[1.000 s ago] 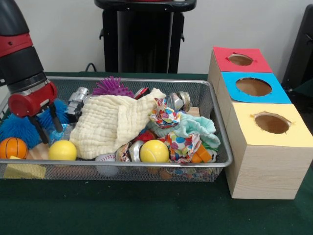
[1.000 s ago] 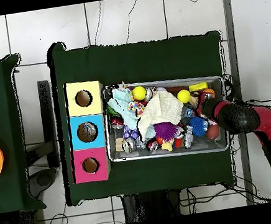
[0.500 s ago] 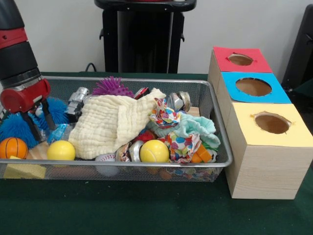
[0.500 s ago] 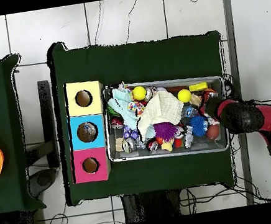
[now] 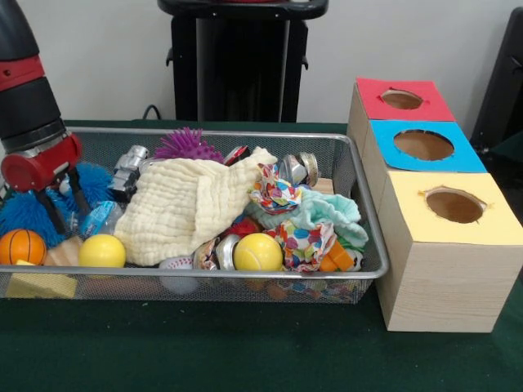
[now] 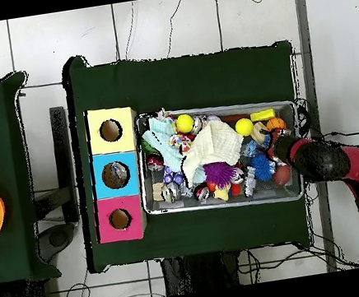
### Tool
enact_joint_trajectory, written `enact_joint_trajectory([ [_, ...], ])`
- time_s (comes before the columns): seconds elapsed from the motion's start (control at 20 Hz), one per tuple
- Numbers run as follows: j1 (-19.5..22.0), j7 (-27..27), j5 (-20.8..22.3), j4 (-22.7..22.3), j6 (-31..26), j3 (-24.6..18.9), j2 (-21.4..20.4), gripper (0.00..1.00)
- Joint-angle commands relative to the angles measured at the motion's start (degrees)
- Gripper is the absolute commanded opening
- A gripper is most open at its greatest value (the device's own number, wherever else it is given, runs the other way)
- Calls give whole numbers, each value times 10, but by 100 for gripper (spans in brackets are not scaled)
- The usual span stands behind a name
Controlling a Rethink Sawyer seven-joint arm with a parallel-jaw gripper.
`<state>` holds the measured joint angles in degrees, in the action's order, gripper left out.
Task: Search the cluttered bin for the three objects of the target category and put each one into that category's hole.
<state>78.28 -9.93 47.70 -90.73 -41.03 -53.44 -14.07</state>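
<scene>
1. Cream muslin cloth point(image 5: 189, 206).
2. Two yellow balls point(image 5: 103, 251) point(image 5: 258, 251); orange ball point(image 5: 22, 245) with black lines.
3. Purple spiky ball point(image 5: 188, 144); blue fuzzy toy point(image 5: 31, 211).
4. Box point(image 5: 433, 204) tops: red, blue, yellow.
5. Dark green desk point(image 5: 245, 351).

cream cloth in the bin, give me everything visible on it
The cream cloth is a soft, crinkled, gauze-like fabric, crumpled in a loose heap in the middle of the wire bin. It drapes over other items, reaching up to the purple spiky ball behind it. A patterned cloth lies against one side. The hand is well clear of it.
</scene>
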Motion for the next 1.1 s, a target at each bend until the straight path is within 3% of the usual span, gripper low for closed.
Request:
enact_joint_trajectory([
  [0.05, 12, 24, 11, -13, -23, 62, -2, 100],
  [0.5, -7, -38, 10, -71, -1, 80, -55, 100],
  [0.95, -69, -94, -21, -94, -11, 83, -108, 100],
  [1.1, -86, -105, -23, -86, 20, 78, -97, 100],
])
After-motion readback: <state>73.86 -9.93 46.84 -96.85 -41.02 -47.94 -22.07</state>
